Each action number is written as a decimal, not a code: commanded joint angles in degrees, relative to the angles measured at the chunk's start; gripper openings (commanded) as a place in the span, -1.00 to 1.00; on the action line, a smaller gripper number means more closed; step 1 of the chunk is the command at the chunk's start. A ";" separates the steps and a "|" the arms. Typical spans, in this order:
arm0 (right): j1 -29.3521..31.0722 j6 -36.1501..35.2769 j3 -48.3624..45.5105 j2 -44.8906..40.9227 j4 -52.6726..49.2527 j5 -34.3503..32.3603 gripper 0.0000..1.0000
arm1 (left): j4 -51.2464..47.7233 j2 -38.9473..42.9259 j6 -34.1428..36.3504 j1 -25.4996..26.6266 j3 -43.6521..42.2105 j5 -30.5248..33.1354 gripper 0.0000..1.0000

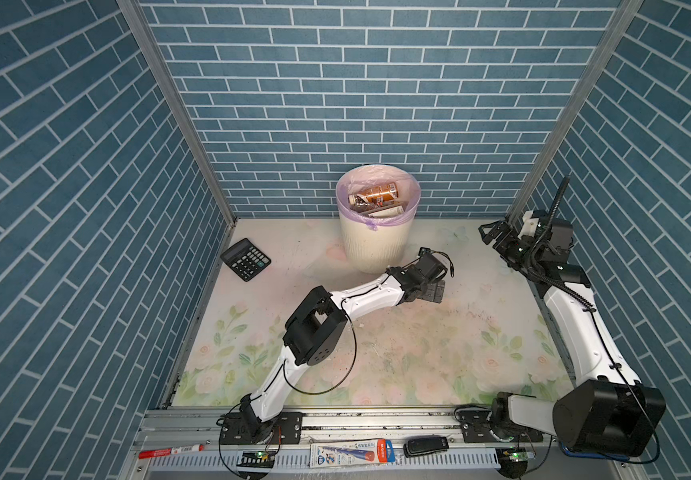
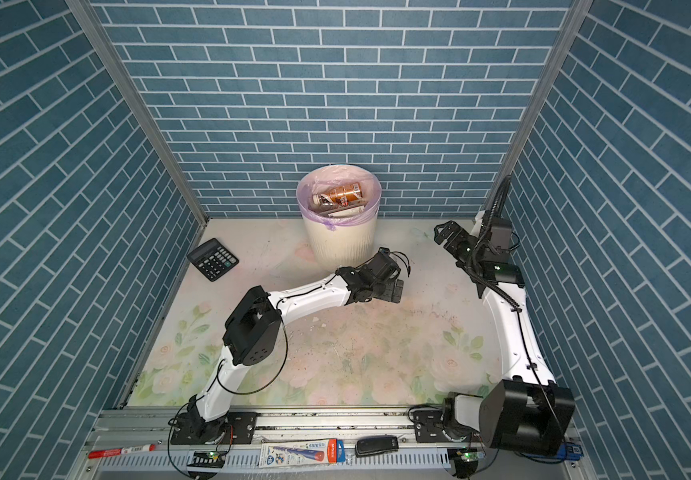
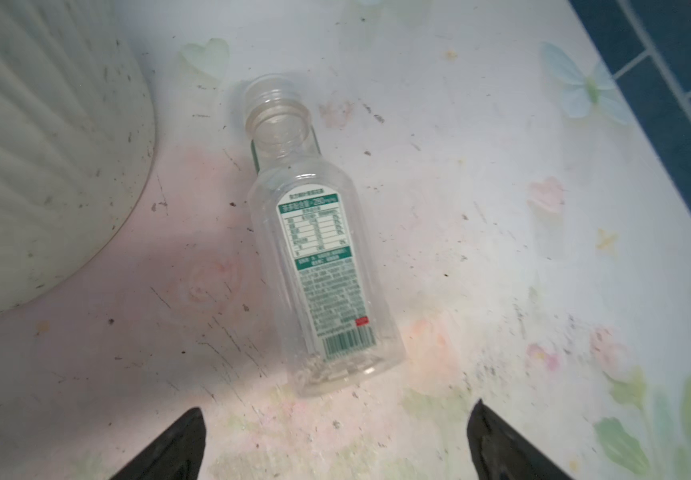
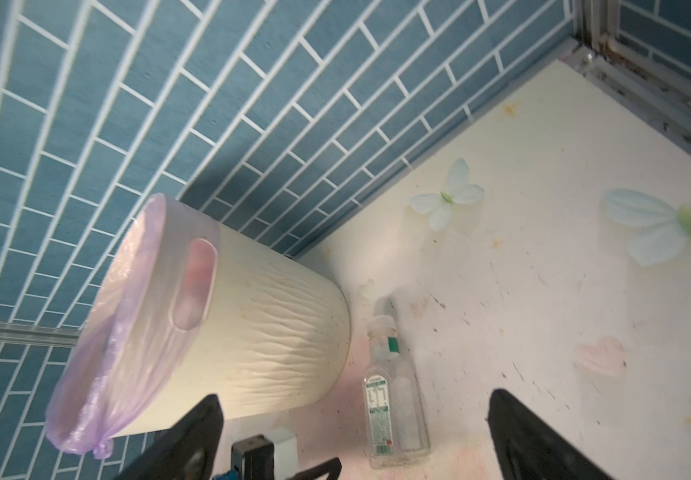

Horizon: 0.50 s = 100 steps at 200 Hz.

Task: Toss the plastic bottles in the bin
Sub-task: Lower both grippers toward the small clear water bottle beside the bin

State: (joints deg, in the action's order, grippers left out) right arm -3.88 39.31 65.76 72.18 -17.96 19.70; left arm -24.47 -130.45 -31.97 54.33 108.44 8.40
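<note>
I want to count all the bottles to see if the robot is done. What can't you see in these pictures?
- The clear bottle: hidden in both top views under the left gripper; only the wrist views show it.
- Inside the bin: a brown-labelled bottle lies on top; whatever is beneath is covered, so no count.
- The label print: blurred in the left wrist view, too small in the right wrist view.

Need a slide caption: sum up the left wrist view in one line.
Open left pincer above an uncapped clear bottle lying beside the bin.
</note>
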 commanded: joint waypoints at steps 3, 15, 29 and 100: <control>-0.25 3.75 -5.48 -2.11 4.99 2.19 0.98 | -4.33 -3.59 -0.40 -0.11 5.67 2.84 0.99; -0.26 4.91 -8.29 -2.31 7.02 2.91 0.98 | -4.88 -5.45 -0.08 -0.05 7.82 3.02 0.99; -0.25 5.34 -9.94 -2.18 7.68 3.70 0.99 | -4.36 -7.09 0.06 -0.19 8.87 3.22 0.99; -0.30 5.06 -12.41 -1.89 8.29 4.29 0.99 | -3.39 -13.08 0.76 -1.09 13.46 0.97 0.61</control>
State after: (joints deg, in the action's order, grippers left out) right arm -4.03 43.29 55.00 71.33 -11.66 23.33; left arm -26.68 -142.28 -31.86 53.93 121.27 9.96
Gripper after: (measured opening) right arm 0.992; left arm 0.850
